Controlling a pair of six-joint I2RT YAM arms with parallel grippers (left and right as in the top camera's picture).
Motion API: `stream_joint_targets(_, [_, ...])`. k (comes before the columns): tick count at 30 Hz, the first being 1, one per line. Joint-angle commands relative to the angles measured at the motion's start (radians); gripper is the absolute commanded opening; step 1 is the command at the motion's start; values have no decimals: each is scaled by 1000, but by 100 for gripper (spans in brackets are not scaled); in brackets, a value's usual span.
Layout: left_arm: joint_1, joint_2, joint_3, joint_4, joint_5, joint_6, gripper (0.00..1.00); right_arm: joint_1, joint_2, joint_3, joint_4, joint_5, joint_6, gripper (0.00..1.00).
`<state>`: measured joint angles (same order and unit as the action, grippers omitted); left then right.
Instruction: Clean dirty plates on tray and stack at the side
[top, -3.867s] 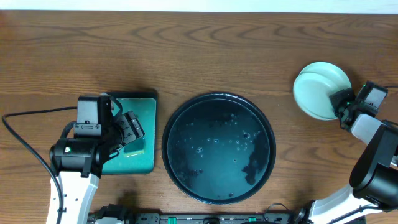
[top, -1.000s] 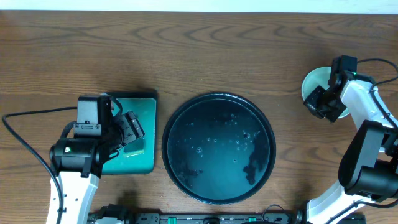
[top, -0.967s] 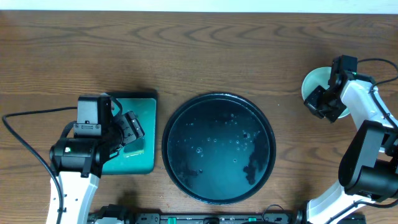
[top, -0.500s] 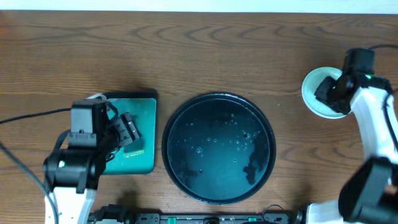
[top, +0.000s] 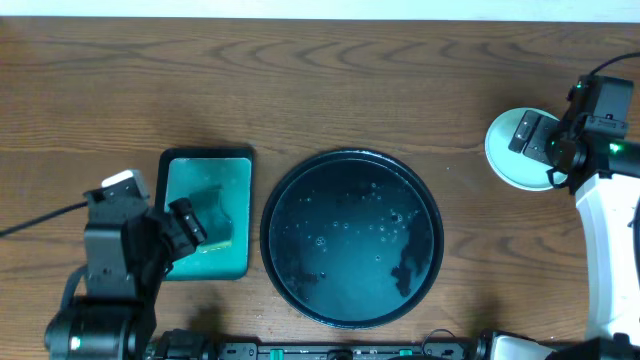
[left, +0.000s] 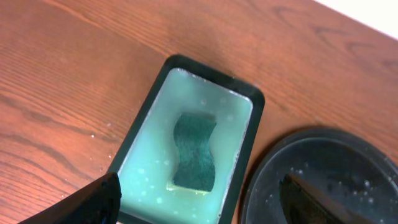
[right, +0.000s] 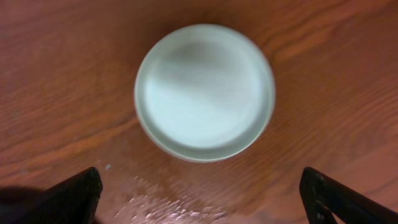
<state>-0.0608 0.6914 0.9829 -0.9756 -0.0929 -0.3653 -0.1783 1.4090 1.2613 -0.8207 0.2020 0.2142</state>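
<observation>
Right gripper (right: 202, 202): fingers spread wide, nothing between them; it hangs above the plates (right: 204, 92), apart from them; plates sit stacked on the bare wood table (right: 74, 74) at the right side, well apart from the black tray (top: 266, 235); top plate pale, its face looks clean; number in the stack cannot be told. Left gripper (left: 199, 202): fingers also wide apart, empty; below it the teal rectangular tray (left: 254, 118) holds milky water, a dark green sponge (left: 194, 149) lying in its middle; teal rectangular tray just beside the black tray's left rim; black tray wet, droplets across its floor.
</observation>
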Motion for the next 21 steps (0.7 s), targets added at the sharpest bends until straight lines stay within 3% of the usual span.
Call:
stream_joint_targets(1, [-2,-48,34,-4,-35,13,82,48,-50,14,23,121,-77,99])
stream_joint_targets(8, [-2,-74,34,-4,-36,14,82,127,-95,14,47,98,-121,99])
stream_joint_targets(21, [-2,-74,34,-5,-35,13,82,128,-94,14,-39,26,-118,99])
